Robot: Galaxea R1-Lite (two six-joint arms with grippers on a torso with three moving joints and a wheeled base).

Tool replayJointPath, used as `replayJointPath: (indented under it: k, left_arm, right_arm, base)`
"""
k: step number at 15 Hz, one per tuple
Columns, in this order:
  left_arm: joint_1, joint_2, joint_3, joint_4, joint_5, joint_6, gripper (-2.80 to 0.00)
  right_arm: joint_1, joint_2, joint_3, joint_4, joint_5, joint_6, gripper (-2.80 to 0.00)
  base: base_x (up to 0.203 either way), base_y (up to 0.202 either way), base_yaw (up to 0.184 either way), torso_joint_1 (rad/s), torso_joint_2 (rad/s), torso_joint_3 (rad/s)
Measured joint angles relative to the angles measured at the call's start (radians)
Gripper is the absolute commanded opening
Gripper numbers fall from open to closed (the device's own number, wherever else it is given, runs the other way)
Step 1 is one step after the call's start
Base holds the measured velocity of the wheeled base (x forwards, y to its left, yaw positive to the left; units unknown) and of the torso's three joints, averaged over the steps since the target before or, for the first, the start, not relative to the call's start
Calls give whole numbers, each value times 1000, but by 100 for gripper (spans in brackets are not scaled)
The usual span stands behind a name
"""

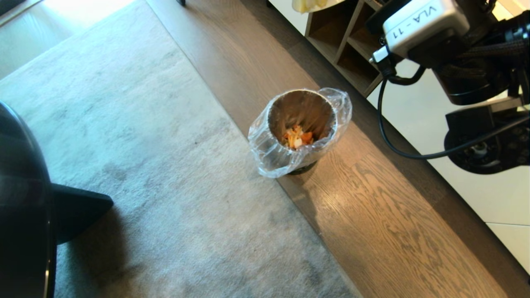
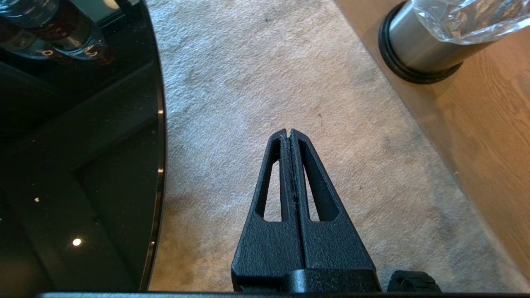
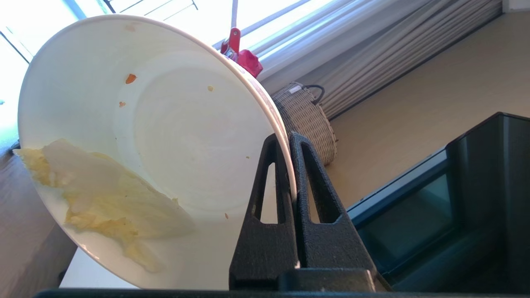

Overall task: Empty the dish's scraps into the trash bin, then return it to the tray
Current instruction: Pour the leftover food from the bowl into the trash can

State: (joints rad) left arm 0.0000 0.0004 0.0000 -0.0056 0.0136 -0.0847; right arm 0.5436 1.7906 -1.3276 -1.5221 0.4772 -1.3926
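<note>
Dish tipped in the right gripper, one leaf stuck fast

Head view: the trash bin [image 1: 299, 131] stood on the wood floor with scraps [image 1: 298, 137] inside; the tray was out of sight. Left wrist view: the left gripper [image 2: 290, 133] hung closed and empty over the carpet [image 2: 265, 82]. Right wrist view: the right gripper [image 3: 285, 138] was clamped on the dish [image 3: 165, 136] rim, a pale cabbage leaf [image 3: 103, 194] clinging near the low edge; it might drop off away from the bin
</note>
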Motion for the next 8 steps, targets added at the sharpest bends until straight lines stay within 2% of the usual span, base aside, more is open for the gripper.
replayJointPath:
  k: [8]
  left_arm:
    - [0,0,0,0,0,0,-280]
  right_arm:
    - [0,-28,-3,0,-1,7,-280]
  base:
    - [0,0,0,0,0,0]
